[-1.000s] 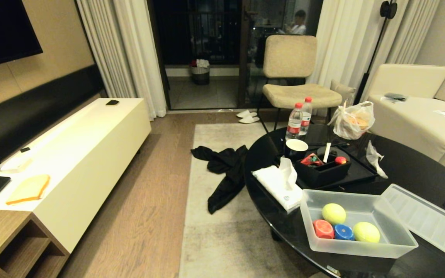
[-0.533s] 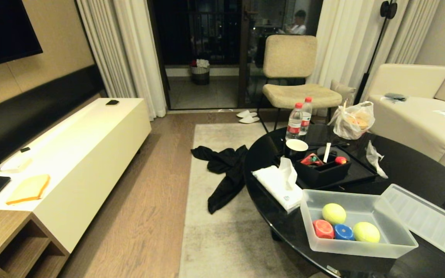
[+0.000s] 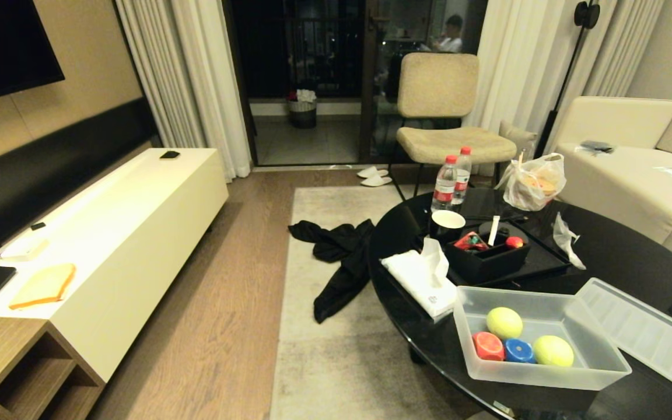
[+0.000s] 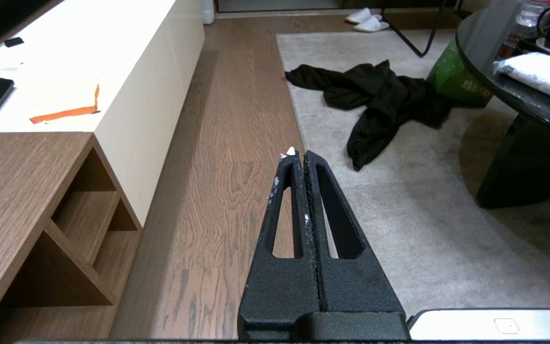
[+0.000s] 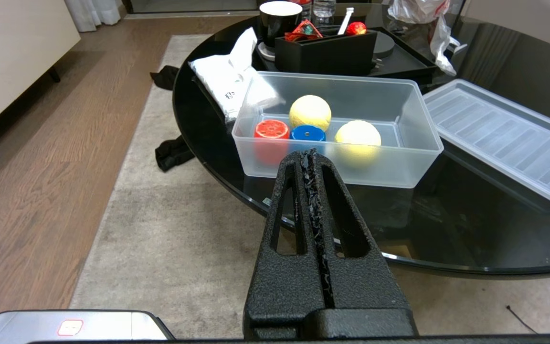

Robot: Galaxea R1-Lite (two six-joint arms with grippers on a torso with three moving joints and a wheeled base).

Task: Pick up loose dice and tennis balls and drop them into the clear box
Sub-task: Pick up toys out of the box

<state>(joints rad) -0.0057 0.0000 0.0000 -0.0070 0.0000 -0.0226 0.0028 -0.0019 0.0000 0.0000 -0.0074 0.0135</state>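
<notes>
black round table (image 3: 616,256), clear box (image 3: 604,373), lid (image 3: 645,335)

A black garment (image 3: 342,256) is spread on the pale rug (image 3: 336,350) beside the round black glass table (image 3: 622,256). On the table are seen a tissue pack (image 3: 420,280), a black organiser tray (image 3: 487,259), a black cup (image 3: 447,223), two water bottles (image 3: 451,181) and a plastic bag (image 3: 534,182). A beige chair (image 3: 438,114) is placed behind the table.

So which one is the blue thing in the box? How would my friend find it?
Look at the round black table, then the clear box near its front edge. Inside, four things sit close together: two tennis balls, a red die and the blue die. The blue one lies between the red die and the nearer ball, and it alone is blue.
</notes>
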